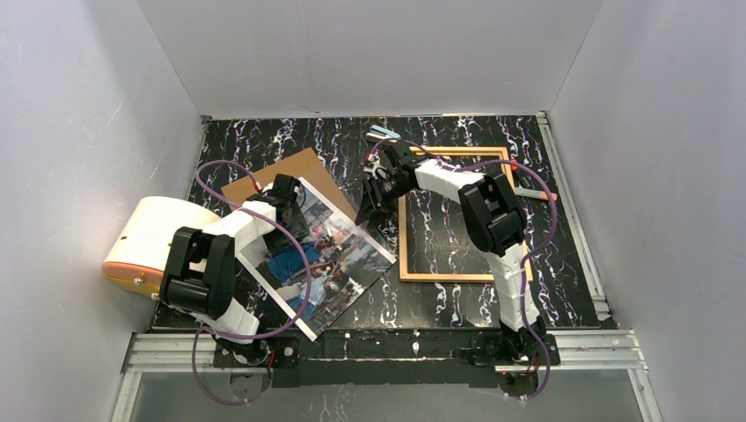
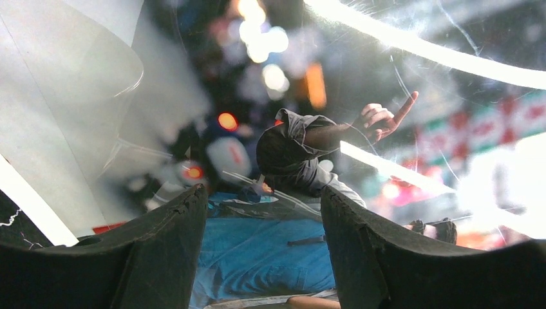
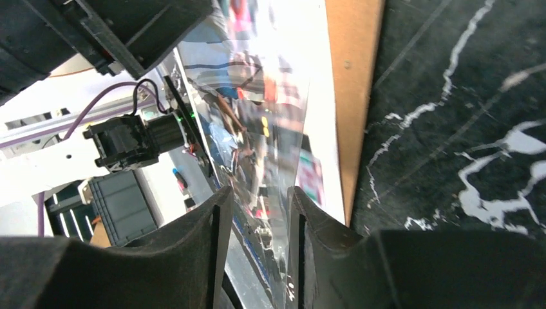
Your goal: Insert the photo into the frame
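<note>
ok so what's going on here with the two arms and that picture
Both arms are working on the photo, which lies partly on a brown backing board. The left arm's fingers sit spread just above its surface. The right arm's fingers are above one of its edges, with a gap visible between them. The frame lies beside it with nothing inside, so the photo isn't in yet.
</note>
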